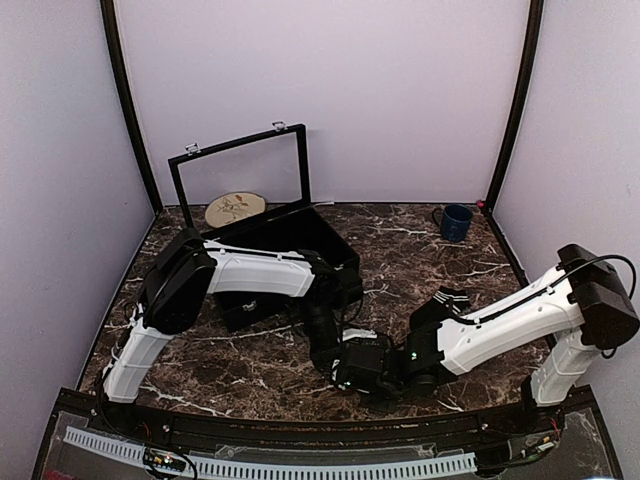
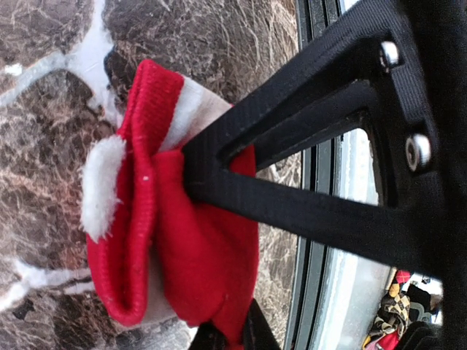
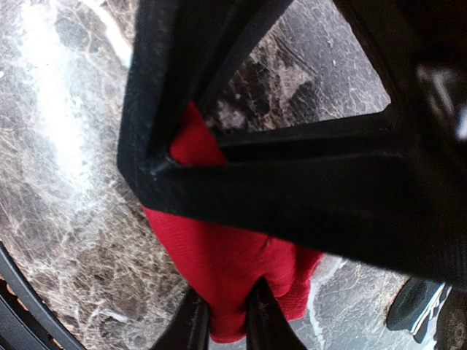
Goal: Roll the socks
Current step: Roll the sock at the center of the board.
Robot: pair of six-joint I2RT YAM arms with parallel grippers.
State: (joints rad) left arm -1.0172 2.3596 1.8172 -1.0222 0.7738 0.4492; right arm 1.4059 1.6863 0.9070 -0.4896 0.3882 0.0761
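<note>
Left wrist: red sock (image 2: 197,270) beside table edge (image 2: 290,44).

The left gripper (image 2: 211,255) pinches a bunched red sock (image 2: 131,240) with white trim, its folds squeezed between the black fingers (image 2: 292,211). Beneath lies the dark marble table (image 2: 44,146), its edge running down the right.

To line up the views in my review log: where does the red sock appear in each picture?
Top external: no red shows; the left gripper and right gripper meet over it, lower centre.
Left wrist: red sock centre-left, pinched in the left gripper.
Right wrist: centre to bottom, pinched in the right gripper.
Shared landmark: the white-veined dark marble table.
</note>
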